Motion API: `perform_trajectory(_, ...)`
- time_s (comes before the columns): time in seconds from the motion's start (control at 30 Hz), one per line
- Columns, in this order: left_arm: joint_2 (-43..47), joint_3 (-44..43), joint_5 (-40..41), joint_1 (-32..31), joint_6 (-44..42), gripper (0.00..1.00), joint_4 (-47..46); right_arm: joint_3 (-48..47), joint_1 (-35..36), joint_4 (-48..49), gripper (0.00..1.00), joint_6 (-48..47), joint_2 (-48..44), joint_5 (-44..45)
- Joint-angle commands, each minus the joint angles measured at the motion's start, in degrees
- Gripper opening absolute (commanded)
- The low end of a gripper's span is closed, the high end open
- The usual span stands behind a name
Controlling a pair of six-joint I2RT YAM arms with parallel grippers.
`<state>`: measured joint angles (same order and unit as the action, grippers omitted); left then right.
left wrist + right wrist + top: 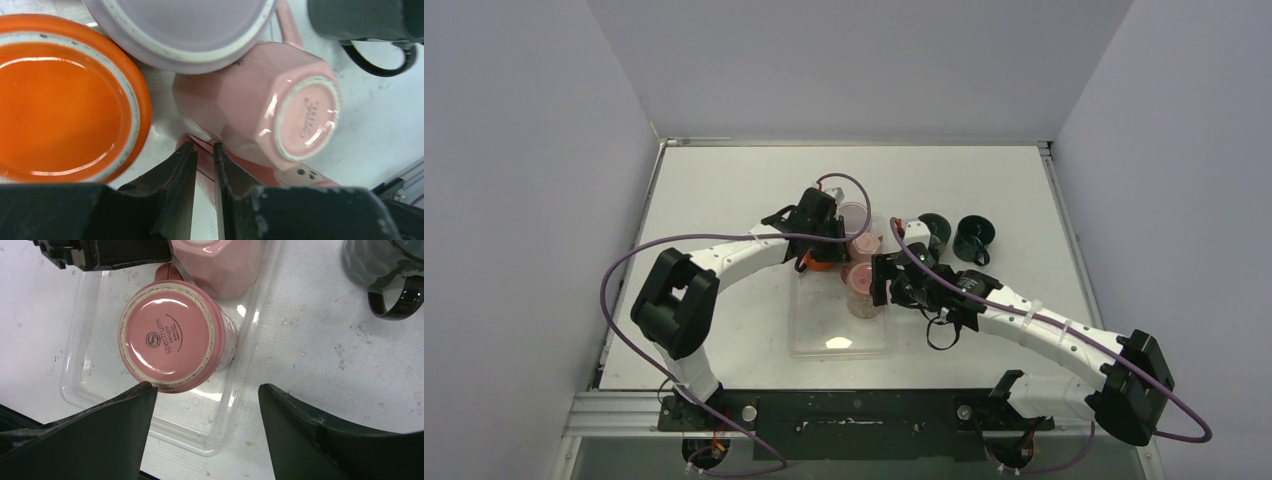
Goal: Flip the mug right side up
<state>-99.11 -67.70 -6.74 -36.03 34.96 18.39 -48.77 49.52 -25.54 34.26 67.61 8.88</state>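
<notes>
A round pink mug point(172, 335) stands upside down in a clear tray point(200, 435), base up, with its handle point(166, 272) at the far side. My right gripper point(205, 390) is open wide and hovers over the tray's near corner, its left finger just beside the mug's base; it is right of the mug in the top view point(882, 282). My left gripper point(204, 148) is nearly closed, with the mug's reddish handle point(205, 157) just beyond its fingertips. In the top view the left gripper point(829, 245) sits behind the mug point(862, 282).
A faceted pink mug point(260, 100) lies tilted next to the round one. An orange mug point(60, 100) and a lavender mug point(180, 25) stand upside down close by. Two dark mugs point(934, 228) point(974, 238) sit on the table right of the tray.
</notes>
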Motion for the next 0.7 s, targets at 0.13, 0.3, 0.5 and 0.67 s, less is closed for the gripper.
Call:
perform_trajectory(0.13, -3.63, -3.14, -8.05, 1.58, -9.85, 0.2, -0.19, 1.52, -0.21, 3.19, 0.75, 0.46, -1.17, -1.75)
perform_trajectory(0.3, 0.11, 3.22, -10.37, 1.45, -9.36, 0.22, -3.95, 2.18, -0.21, 3.72, 0.75, 0.46, -0.87, -2.11)
perform_trajectory(0.5, 3.92, 9.34, -14.92, 0.97, -7.02, 0.23, -8.94, 1.92, -0.3, 3.64, 0.75, 0.39, 0.74, -1.49)
perform_trajectory(0.67, 7.67, 13.37, -13.78, -0.24, -6.3, 0.24, -9.49, 1.05, -0.39, 2.82, 0.74, 0.67, 2.24, 0.08)
